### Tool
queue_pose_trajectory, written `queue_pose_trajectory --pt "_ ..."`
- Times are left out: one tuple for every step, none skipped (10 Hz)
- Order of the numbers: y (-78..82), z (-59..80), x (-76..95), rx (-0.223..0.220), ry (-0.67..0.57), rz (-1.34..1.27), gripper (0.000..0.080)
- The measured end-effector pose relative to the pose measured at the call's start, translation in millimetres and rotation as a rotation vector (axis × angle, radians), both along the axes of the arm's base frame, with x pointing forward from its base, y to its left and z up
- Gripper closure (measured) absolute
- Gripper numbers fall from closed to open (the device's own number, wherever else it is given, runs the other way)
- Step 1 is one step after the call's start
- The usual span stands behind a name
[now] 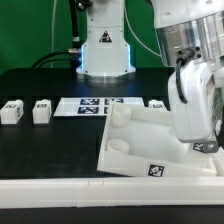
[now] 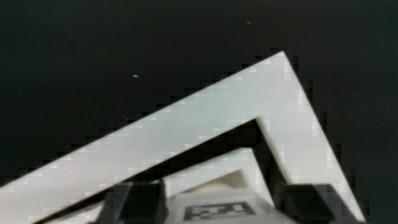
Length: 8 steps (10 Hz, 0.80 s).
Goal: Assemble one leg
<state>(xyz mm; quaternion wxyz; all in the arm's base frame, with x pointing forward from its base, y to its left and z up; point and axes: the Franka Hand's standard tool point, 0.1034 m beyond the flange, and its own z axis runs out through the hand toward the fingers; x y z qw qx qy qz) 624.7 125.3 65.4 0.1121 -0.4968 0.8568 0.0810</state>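
From the exterior view's left, two legs (image 1: 11, 111) (image 1: 41, 111) stand well apart from the rest on open black counter (image 1: 50, 150); the marker board (image 1: 100, 105) lies flat behind; the white panel (image 1: 140, 150) sits tilted near the counter's front edge; the gripper (image 1: 200, 140) hangs over the panel's right edge, jaws hidden, but partly open; the wrist view shows a panel corner (image 2: 231, 110) and a tagged block (image 2: 217, 208) between the fingers (image 2: 128, 205).

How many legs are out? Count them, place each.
3: two legs at the exterior view's left, one right of the marker board. A fourth may be hidden by the gripper.
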Motion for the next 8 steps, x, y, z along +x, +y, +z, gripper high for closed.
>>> queue_pose_trajectory --pt "-3.6 -0.2 0.5 0.001 0.014 -0.062 0.0505" --pt "-3.0 -0.4 0.3 -0.003 0.005 -0.023 0.0504" --pt "-2.5 -0.6 0.1 -0.003 0.005 -0.022 0.0324" --pt "-2.4 -0.7 0.0 -0.003 0.005 -0.021 0.0324" --pt "-2.5 -0.6 -0.2 -0.005 0.001 -0.010 0.0208" --pt "-4.3 -0.9 -5.6 -0.013 -0.007 0.024 0.0168" --pt "-7.0 3.8 -14.1 -0.013 -0.016 0.070 0.0168" --pt "-8.1 13.8 -23.7 -0.011 -0.018 0.105 0.0152"
